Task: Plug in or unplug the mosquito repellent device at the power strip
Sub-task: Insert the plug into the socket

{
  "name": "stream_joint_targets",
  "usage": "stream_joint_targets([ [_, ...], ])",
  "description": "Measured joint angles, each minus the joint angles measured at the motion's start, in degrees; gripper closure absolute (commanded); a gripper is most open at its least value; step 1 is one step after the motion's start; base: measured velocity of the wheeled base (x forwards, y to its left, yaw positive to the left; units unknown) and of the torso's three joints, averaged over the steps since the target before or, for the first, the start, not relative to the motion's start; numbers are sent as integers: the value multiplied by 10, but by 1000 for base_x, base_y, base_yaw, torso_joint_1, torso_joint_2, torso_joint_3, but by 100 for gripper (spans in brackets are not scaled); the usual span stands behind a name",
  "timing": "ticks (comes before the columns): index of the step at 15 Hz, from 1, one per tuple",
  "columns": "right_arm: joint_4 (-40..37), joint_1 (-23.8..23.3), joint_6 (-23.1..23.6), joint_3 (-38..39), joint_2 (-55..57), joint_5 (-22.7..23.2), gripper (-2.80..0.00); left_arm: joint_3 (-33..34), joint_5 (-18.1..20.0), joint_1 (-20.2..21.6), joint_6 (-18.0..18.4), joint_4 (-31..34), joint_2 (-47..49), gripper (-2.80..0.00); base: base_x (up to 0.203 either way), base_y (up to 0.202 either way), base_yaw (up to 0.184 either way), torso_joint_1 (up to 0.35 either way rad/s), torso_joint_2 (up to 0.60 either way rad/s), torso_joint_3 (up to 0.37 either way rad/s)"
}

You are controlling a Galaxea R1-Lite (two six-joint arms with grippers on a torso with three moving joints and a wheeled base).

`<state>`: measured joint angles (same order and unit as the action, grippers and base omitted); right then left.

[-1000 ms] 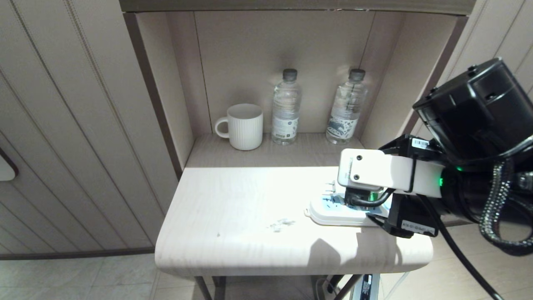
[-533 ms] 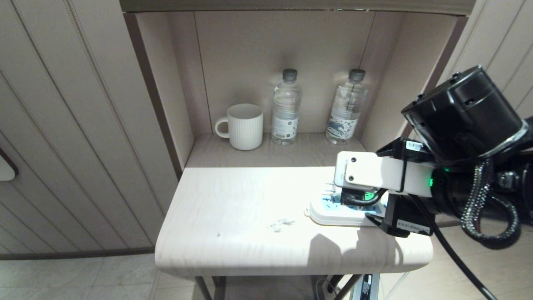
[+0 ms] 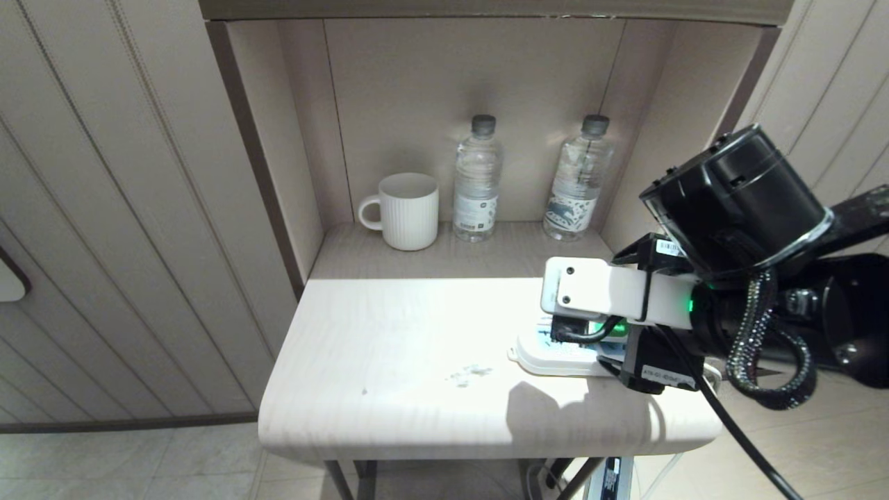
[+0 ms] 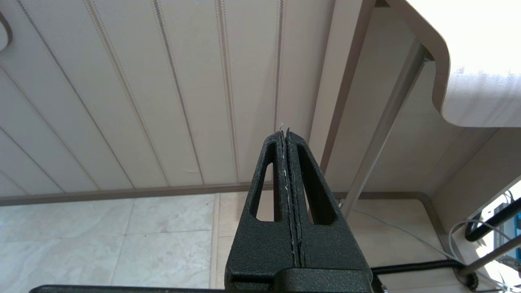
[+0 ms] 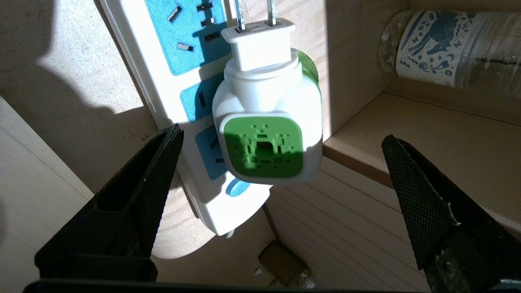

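Note:
The white power strip (image 3: 545, 355) with blue sockets lies at the right end of the table, also seen in the right wrist view (image 5: 185, 44). The mosquito repellent device (image 5: 264, 146), white with a green centre, sits against the strip's edge. Its two bare prongs (image 5: 255, 14) stick out free of any socket. In the head view only a green glint of it (image 3: 603, 328) shows under my right wrist. My right gripper (image 5: 281, 136) hovers over it, open wide, one finger on each side and apart from it. My left gripper (image 4: 285, 134) is parked low beside the table, shut and empty.
A white ribbed mug (image 3: 408, 210) and two clear water bottles (image 3: 476, 180) (image 3: 578, 179) stand at the back of the alcove. The alcove's right wall (image 3: 646, 173) is close to my right arm. The table's rounded front edge (image 3: 486, 437) is near.
My right arm has shifted left and a little lower over the power strip, covering more of it. The gripper stays open; the strip, mug and bottles have not moved.

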<state>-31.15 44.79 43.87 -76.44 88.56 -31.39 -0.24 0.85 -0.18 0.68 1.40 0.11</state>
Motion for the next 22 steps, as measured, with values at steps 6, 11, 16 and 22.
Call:
stream_joint_targets([
  [6, 2, -6, 0, -2, 10, 0, -280, 0, 0, 0, 0, 0, 0, 0, 0, 0, 0, 0, 0, 0],
  [11, 21, -17, 0, -8, 17, 1, -280, 0, 0, 0, 0, 0, 0, 0, 0, 0, 0, 0, 0, 0],
  [16, 20, -19, 1, -15, 20, 1, -280, 0, 0, 0, 0, 0, 0, 0, 0, 0, 0, 0, 0, 0],
  [22, 21, -20, 1, -10, 30, 1, 0, 0, 0, 0, 0, 0, 0, 0, 0, 0, 0, 0, 0, 0],
])
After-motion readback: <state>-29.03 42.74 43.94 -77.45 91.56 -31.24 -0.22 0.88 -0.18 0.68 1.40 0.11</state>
